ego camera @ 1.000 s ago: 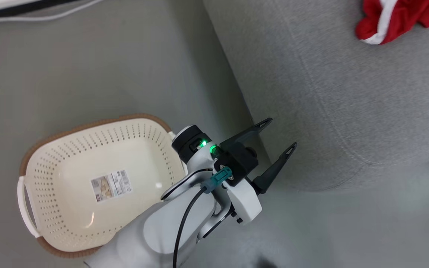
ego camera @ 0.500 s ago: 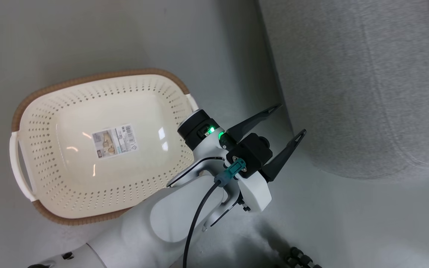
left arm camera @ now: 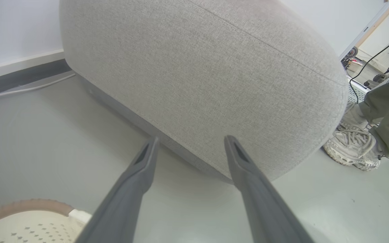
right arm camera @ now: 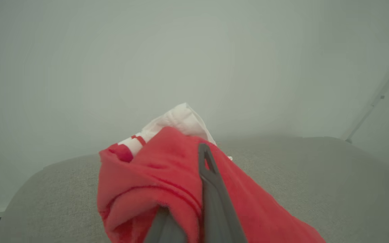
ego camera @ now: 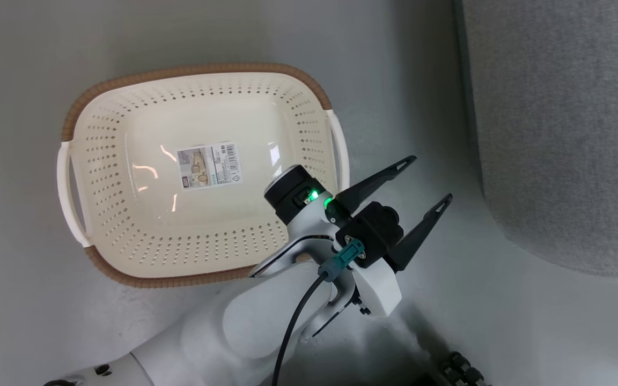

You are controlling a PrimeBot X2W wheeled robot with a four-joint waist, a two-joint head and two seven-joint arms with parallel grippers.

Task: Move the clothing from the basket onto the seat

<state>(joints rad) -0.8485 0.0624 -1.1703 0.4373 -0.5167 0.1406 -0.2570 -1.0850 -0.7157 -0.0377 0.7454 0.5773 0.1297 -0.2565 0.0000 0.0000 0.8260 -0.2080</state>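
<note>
The cream basket (ego camera: 201,68) stands on the floor with just a paper label (ego camera: 210,165) inside; its rim (left arm camera: 29,206) shows at the left wrist view's lower left. My left gripper (ego camera: 432,178) hangs open and empty between the basket and the grey seat (ego camera: 556,134), its fingers (left arm camera: 191,138) pointing at the seat's rounded side (left arm camera: 198,67). My right gripper (right arm camera: 191,162) is shut on the red clothing (right arm camera: 154,182) with white trim, held just above the seat's cushion (right arm camera: 316,168). One of its fingers is buried in the fabric.
A person's shoe (left arm camera: 353,148) and trouser leg stand on the floor beside the seat's far end. A white cable (left arm camera: 29,89) runs along the wall's base. A dark part of my base (ego camera: 459,370) shows at the bottom edge.
The head camera has swung, so basket and seat sit further right in the picture, and the red garment on the seat has slid out at the top right. My left gripper stays open.
</note>
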